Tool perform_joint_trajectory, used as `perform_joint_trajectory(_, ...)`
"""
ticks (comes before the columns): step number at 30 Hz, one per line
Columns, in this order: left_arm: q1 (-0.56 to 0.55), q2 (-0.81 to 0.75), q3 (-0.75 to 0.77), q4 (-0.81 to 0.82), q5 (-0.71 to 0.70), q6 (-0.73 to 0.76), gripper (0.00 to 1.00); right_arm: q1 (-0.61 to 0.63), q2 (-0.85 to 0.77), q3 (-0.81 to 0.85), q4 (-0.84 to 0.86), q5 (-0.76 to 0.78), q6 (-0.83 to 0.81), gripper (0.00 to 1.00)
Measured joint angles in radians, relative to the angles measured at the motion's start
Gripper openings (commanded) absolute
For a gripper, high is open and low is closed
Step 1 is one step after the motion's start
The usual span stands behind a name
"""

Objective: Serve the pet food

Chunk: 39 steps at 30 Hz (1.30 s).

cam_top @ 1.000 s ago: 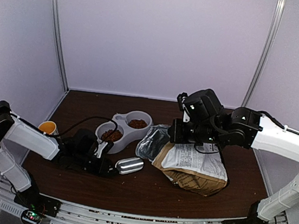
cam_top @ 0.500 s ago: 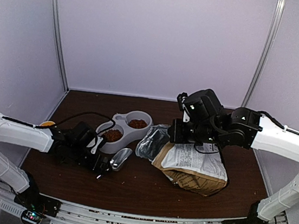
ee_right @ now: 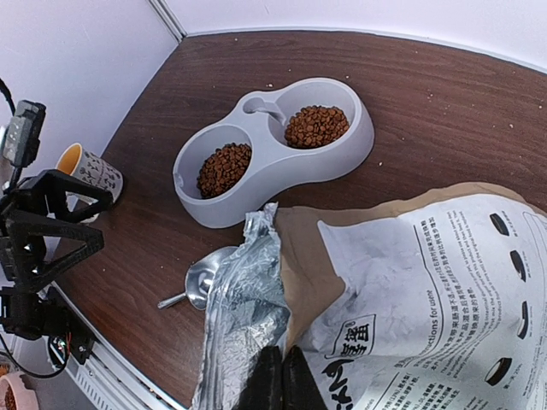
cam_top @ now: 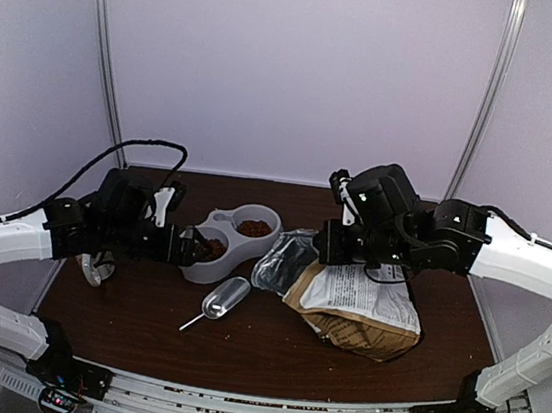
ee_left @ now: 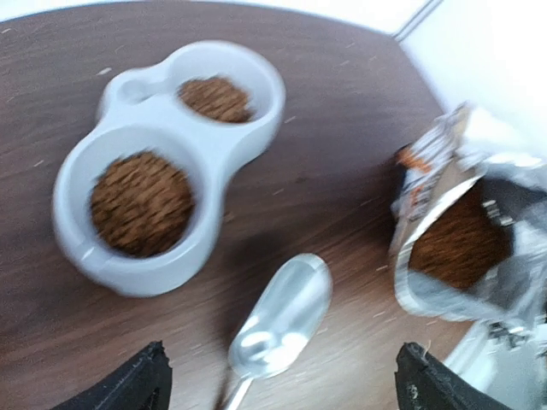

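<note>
The pet food (ee_left: 141,202) fills both wells of the grey double bowl (cam_top: 194,269), and more shows in the mouth of the bag (ee_left: 457,248). The kraft-brown bag (cam_top: 360,303) lies on its side, right of the bowl. The metal scoop (cam_top: 224,299) lies empty on the table in front of the bowl, left of the bag; it also shows in the left wrist view (ee_left: 282,316). My left gripper (ee_left: 282,389) is open and empty, hovering above the scoop. My right gripper (ee_right: 282,380) is shut on the bag's foil mouth edge (ee_right: 248,299), holding it up.
A printed cup with an orange inside (ee_right: 90,171) stands at the table's left edge, left of the bowl. White walls close in the back and sides. The left arm's cable (cam_top: 131,154) loops above the table's left rear corner.
My left gripper has let go of the scoop, risen and drawn back to the left. The scoop now lies on the table. The right arm and bag have not moved.
</note>
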Motion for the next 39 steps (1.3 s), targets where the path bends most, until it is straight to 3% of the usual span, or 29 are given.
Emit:
perform_joint_trajectory(13,-0.103,0.37,0.173,0.197,0.261,-0.097,0.93,-0.002,-0.013,-0.019,0.022,-0.006,-0.023,0.0)
perform_joint_trajectory(18,-0.119,0.434,0.192,0.198,0.305,-0.103,0.71,-0.002,-0.034,-0.033,0.029,-0.006,-0.023,0.0)
perform_joint_trajectory(29,-0.122,0.521,0.221,0.226,0.34,-0.126,0.0,-0.002,-0.04,-0.043,0.039,-0.006,-0.034,0.0)
perform_joint_trajectory(33,-0.141,0.521,0.264,0.24,0.374,-0.113,0.0,-0.002,-0.047,-0.039,0.025,-0.002,-0.05,0.0)
perform_joint_trajectory(39,-0.245,0.521,0.481,0.207,0.396,-0.048,0.0,-0.004,-0.056,0.092,-0.158,-0.003,-0.113,0.0)
